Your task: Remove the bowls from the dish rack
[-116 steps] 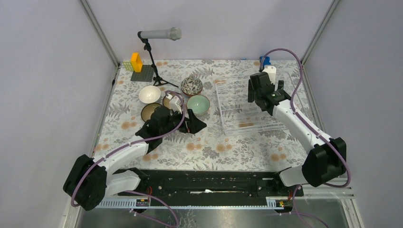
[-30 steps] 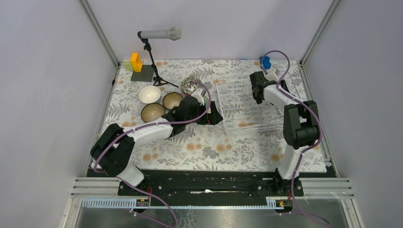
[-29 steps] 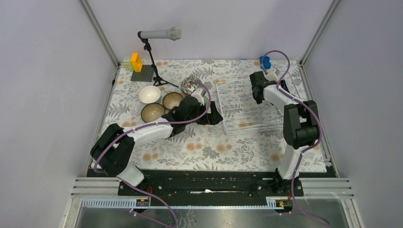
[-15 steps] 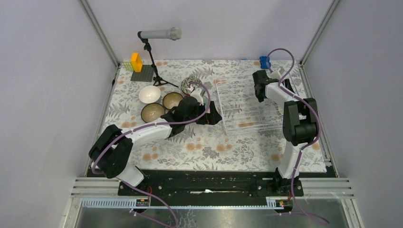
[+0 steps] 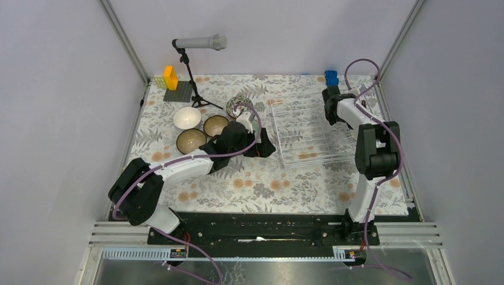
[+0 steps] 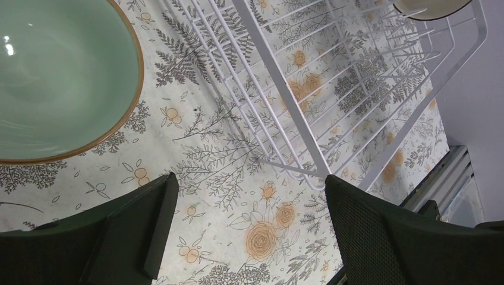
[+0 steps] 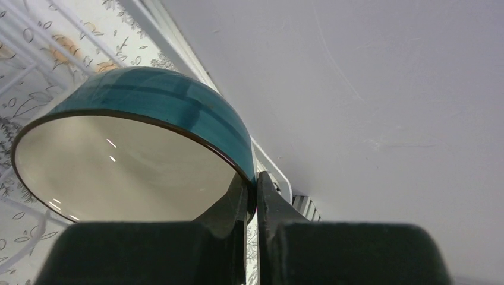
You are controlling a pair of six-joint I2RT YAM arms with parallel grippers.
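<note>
My right gripper [image 7: 252,193] is shut on the rim of a teal bowl [image 7: 160,104] with a cream inside, which stands tilted on edge. In the top view that gripper [image 5: 333,113] is at the far right corner of the white wire dish rack [image 5: 303,133], hiding the bowl. My left gripper [image 6: 249,231] hangs open and empty over the cloth, between a mint green bowl [image 6: 53,77] and the rack's near corner [image 6: 282,89]. On the table left of the rack sit a white bowl [image 5: 187,117], two brown bowls [image 5: 216,124] [image 5: 190,139] and a grey floral bowl [image 5: 238,105].
A microphone on a stand [image 5: 199,43] stands at the back left beside a yellow block on a grey baseplate [image 5: 172,80]. A blue object [image 5: 331,76] lies behind the rack. Walls close in the table on three sides.
My right gripper has moved toward the rack's far right corner and shut on the teal bowl's rim. The left arm has moved toward the rack and stays open.
</note>
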